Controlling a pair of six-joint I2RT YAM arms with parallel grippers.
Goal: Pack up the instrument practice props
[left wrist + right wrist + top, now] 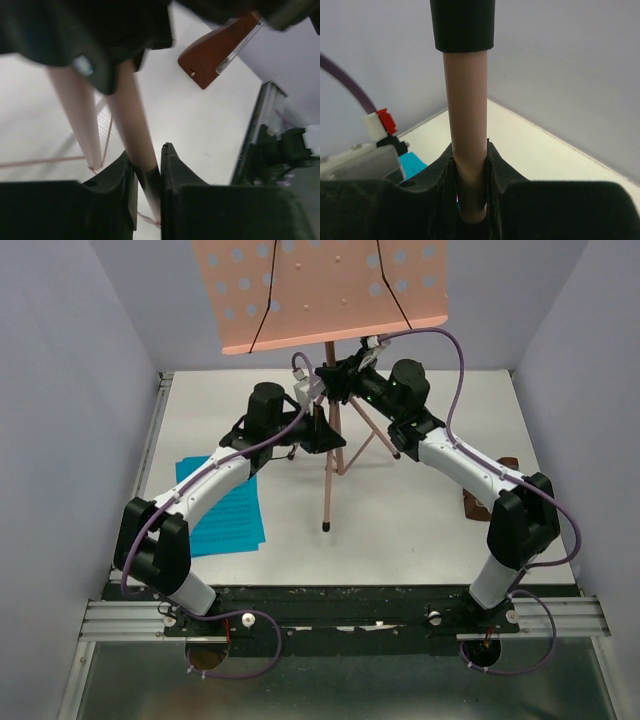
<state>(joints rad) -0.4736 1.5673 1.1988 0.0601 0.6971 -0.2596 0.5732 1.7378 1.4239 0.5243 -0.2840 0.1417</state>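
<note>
Standing upright at the far middle of the table, the music stand is salmon-pink, w/ a wide desk dotted w/ round holes and two thin dark lines running down it. A slim pole drops from the desk to spread tripod legs; the nearest leg ends in a black tip on the table.

The music sheets are bright blue w/ dark print. They lie flat on the near left of the table, partly under the left arm and well apart from the stand's legs. The metronome is a small brown wedge w/ a clear cover along one face. It sits at the right side of the table (in the top view most of it is hidden behind the right arm), so whether it's upright I can't tell.

Left claw: fingers drawn in narrow, pinching a pink tube low on the stand, approx where the legs branch off. The tube fills the gap and touches both fingers. A second pink tube runs just beside it, to the left in the wrist view, and isn't gripped.

Right claw: higher up, just under the desk, pinched on the pole right below a black collar. The pole is snug against both fingers, no gap showing. A purple cable loops from the right arm past the desk's lower right corner.
</note>
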